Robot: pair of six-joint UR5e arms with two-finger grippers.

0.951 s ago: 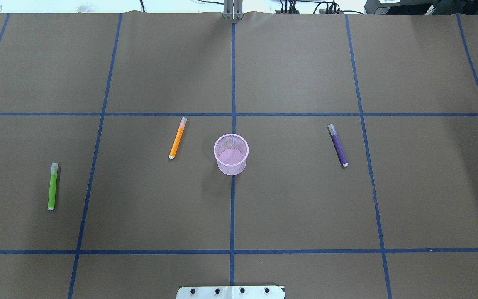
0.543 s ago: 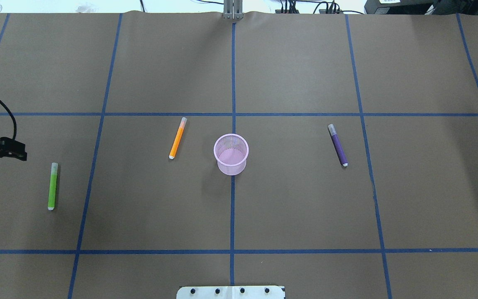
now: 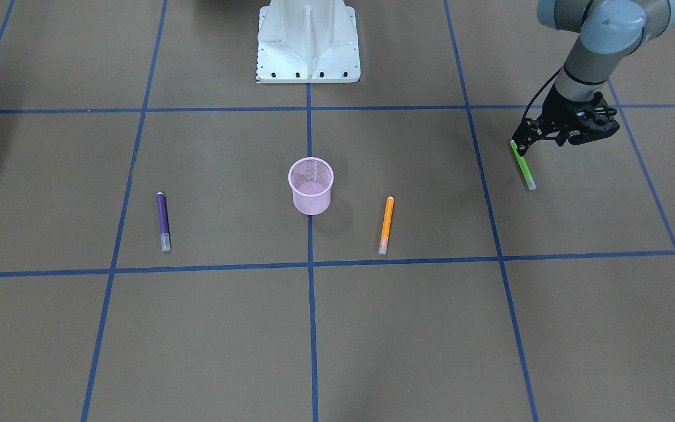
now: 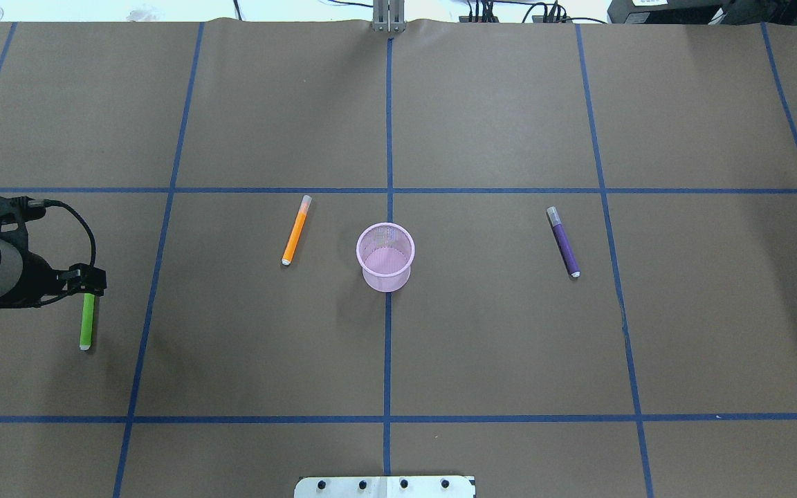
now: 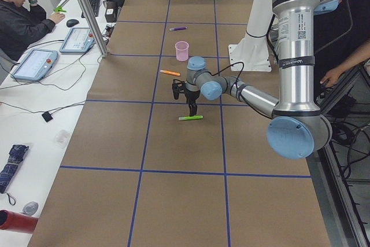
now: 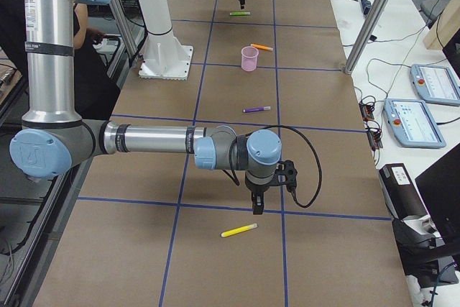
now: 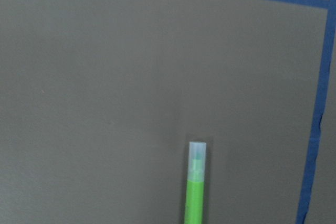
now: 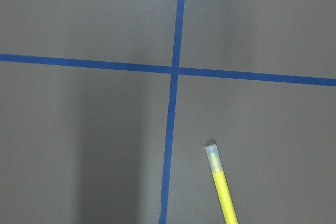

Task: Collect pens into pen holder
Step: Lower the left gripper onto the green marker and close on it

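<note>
The pink mesh pen holder (image 4: 385, 256) stands upright at the table's middle. The orange pen (image 4: 295, 230) lies just left of it and the purple pen (image 4: 564, 242) farther right. The green pen (image 4: 85, 321) lies at the far left. My left gripper (image 4: 84, 280) hangs over the green pen's capped end, which shows in the left wrist view (image 7: 195, 192). It is open. My right gripper (image 6: 256, 206) shows only in the exterior right view, above a yellow pen (image 6: 238, 231), and I cannot tell its state.
The yellow pen (image 8: 223, 187) lies beyond the overhead view's right edge, near a blue tape crossing. The robot's white base (image 3: 308, 41) stands at the table's near edge. A metal pole (image 5: 87, 10) and a seated person (image 5: 23, 15) are along the far side.
My left arm has come in from the left edge and moved right and nearer, over the green pen's capped end. The pens and the holder have not moved.
</note>
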